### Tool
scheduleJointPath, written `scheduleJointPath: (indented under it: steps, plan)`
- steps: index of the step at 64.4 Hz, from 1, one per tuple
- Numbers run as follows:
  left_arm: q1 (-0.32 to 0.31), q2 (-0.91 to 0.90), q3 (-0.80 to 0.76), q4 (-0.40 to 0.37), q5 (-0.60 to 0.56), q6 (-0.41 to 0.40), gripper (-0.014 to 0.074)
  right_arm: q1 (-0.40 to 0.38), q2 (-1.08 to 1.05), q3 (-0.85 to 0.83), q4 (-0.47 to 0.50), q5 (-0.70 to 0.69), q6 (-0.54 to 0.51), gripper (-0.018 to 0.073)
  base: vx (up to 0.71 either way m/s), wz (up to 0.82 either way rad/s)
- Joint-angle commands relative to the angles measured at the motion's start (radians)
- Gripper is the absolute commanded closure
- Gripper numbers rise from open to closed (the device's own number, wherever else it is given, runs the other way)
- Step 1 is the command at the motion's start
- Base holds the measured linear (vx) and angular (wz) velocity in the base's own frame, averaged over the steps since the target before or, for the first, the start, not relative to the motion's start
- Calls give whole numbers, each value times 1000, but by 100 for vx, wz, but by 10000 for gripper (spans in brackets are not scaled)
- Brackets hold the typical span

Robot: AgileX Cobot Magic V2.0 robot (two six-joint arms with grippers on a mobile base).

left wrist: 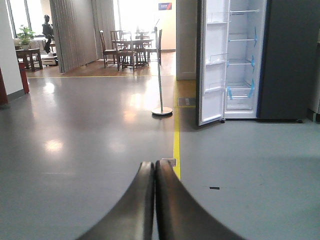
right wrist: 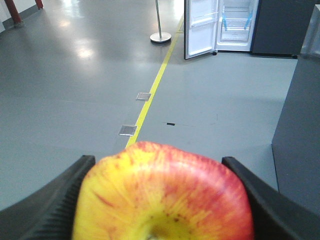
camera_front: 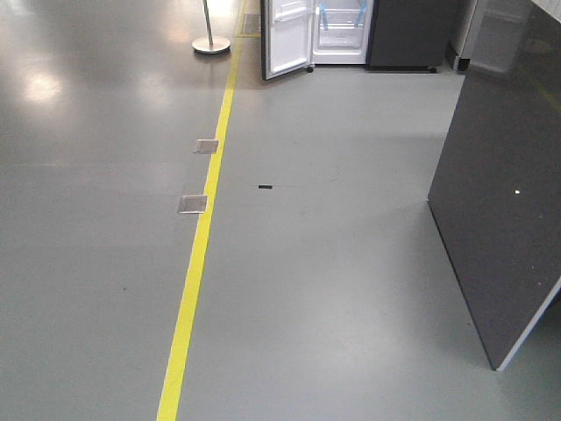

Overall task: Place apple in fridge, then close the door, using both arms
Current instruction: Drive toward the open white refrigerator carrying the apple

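right wrist, apple clamped inside right gripper

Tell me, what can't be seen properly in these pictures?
The apple: lower half cut off by the right wrist view's bottom edge.
The fridge: top cut off by every view's upper edge.
The counter: top mostly beyond the front view's right edge.
The left gripper: only shut fingers show; the rest lies below the left wrist view's edge.

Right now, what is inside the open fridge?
The fridge shows white walls, clear shelves and blue tape strips; no food visible. Its dark right part is shut, hiding its inside.
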Motion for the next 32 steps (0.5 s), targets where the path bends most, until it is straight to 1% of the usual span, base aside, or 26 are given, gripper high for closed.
scheduleJointPath:
  steps: [1,32]
  plan:
    - [-9,-15,-17,-5,-72,1,603,-1,1,-27,4,-80,-8,568,16,8]
    - [-9,-15,-17,-5,-72,1,603,-1,1,-27,4,-80,-8,568,17,3]
